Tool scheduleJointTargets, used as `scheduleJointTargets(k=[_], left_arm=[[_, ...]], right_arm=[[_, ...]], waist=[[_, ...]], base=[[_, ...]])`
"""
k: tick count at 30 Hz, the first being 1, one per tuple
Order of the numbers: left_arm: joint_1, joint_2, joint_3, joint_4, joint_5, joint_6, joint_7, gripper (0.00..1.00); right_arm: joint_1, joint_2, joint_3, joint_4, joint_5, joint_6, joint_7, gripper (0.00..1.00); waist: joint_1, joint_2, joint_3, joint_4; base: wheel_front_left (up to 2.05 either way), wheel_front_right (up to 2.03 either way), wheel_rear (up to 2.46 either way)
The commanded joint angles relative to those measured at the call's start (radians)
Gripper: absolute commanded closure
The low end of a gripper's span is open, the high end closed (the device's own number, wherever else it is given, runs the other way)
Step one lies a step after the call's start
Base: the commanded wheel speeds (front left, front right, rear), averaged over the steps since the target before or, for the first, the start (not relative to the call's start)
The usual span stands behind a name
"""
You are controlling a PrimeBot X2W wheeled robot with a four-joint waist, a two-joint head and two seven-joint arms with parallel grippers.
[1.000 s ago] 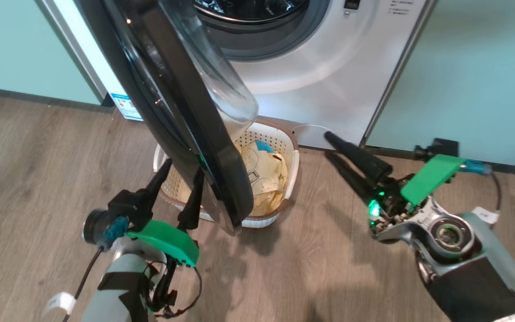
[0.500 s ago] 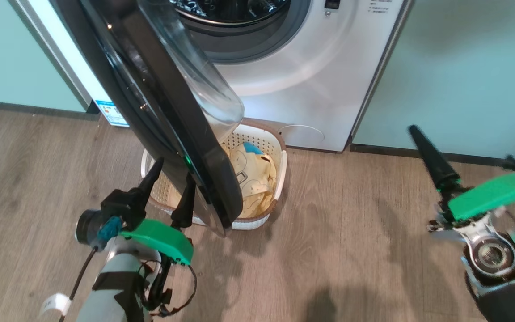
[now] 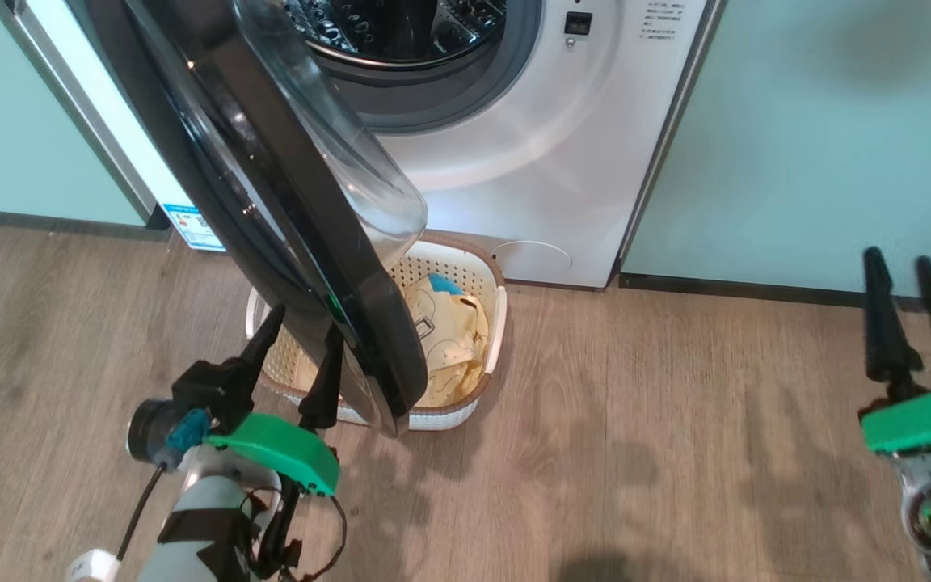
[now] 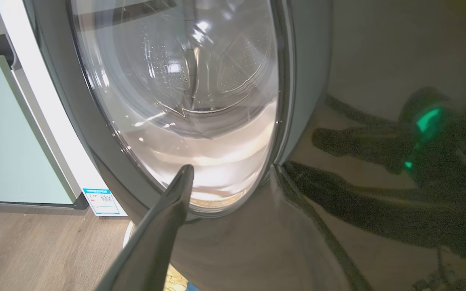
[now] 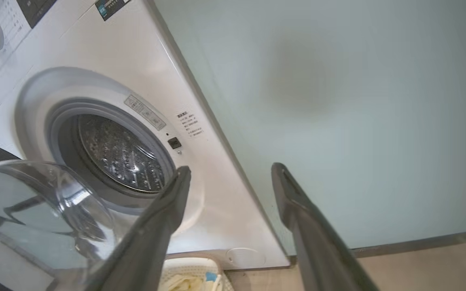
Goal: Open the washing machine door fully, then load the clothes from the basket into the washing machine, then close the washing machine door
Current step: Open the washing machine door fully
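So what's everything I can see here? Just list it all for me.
washing machine: one, white, at the back between the panels
drum: one, steel, inside the machine's opening
washing machine door: one, glossy black with a clear glass bowl, swung open on the left, covering part of the basket in the head view
basket: one, cream with a brown rim, on the floor in front of the machine
clothes: a pale yellow heap with a blue patch, in the basket
sticker: one, blue and white, low on the machine's left side
cabinet panels: two, pale green, either side of the machine
floor: grey-brown wood
left gripper: dark fingers, open, by the door's lower edge
right gripper: dark fingers, open, empty, far right
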Motion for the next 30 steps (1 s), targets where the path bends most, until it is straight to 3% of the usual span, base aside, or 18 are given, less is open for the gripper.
scheduleJointTargets(k=[1, 5, 13, 30], left_arm=[[-0.006, 0.014, 0.042, -0.036, 0.01, -0.001, -0.006, 0.0], [0.002, 0.014, 0.05, -0.036, 0.011, -0.002, -0.006, 0.0], [0.018, 0.014, 0.059, -0.035, 0.011, -0.001, -0.006, 0.0], [0.032, 0.014, 0.086, -0.029, 0.015, -0.002, -0.006, 0.0]], right_arm=[[0.023, 0.024, -0.025, -0.06, -0.072, -0.003, -0.01, 0.0], [0.121, 0.098, -0.106, -0.131, -0.268, -0.003, -0.01, 0.0], [0.263, 0.169, -0.161, -0.172, -0.448, -0.003, -0.011, 0.0], [0.331, 0.205, -0.151, -0.164, -0.514, -0.003, -0.011, 0.0]], waist=[[0.0, 0.0, -0.001, -0.001], [0.0, 0.0, -0.008, -0.004], [0.0, 0.0, -0.019, -0.007], [0.0, 0.0, -0.032, -0.012]], base=[[0.0, 0.0, 0.0], [0.0, 0.0, 0.0], [0.0, 0.0, 0.0], [0.0, 0.0, 0.0]])
